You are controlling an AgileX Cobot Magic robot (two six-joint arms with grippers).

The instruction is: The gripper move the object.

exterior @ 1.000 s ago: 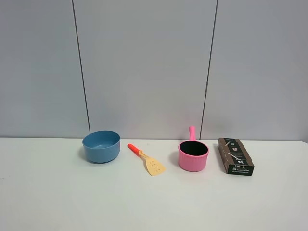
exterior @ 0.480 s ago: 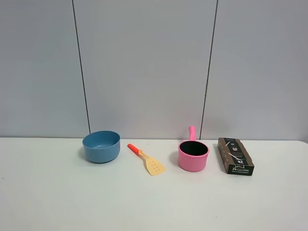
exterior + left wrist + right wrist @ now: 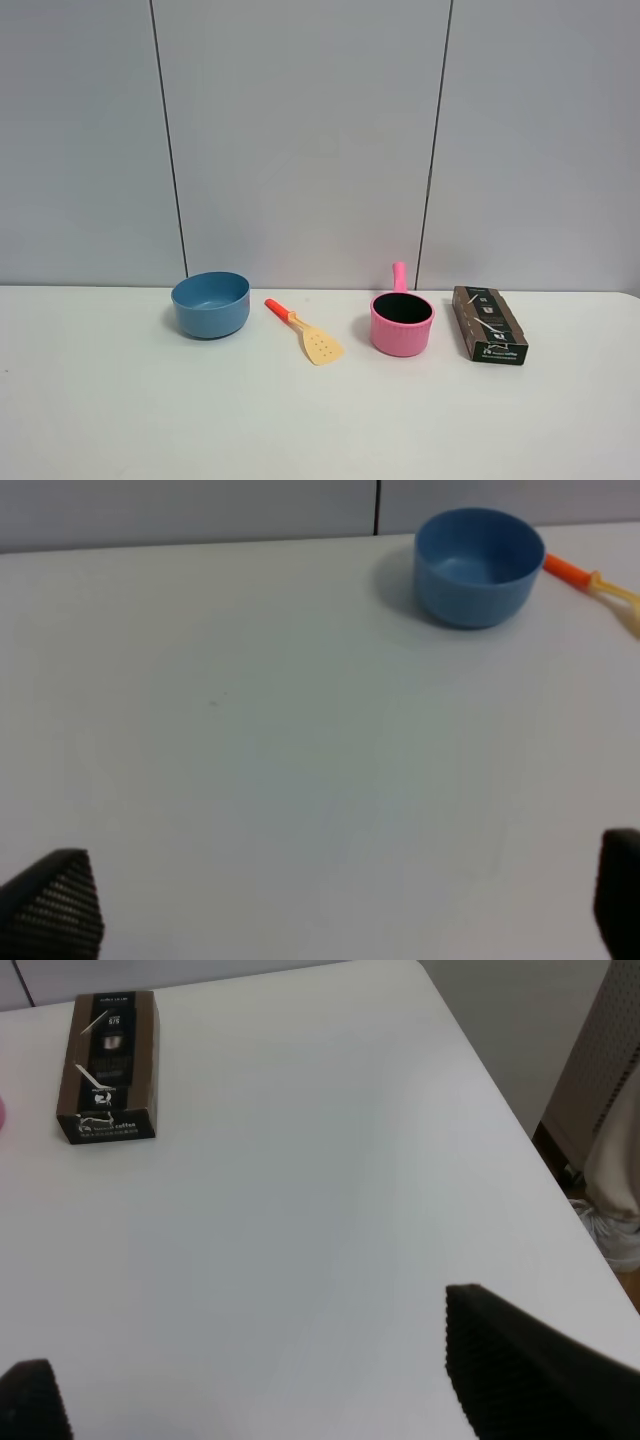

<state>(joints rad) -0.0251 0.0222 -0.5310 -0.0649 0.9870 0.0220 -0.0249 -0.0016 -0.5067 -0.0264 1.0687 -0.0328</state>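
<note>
White print is carried on the black top and on the near end face of the object [image 3: 107, 1065], the brown box lying on the worktop [image 3: 300, 1210]. Small white markings and pictures are seen, but the letters are too small and blurred; possibly two short words stand on the end face. Nothing else is lettered.

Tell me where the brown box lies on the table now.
In the high view the brown box lies flat at the right end of the row, just right of the pink pot, not touching it.
</note>
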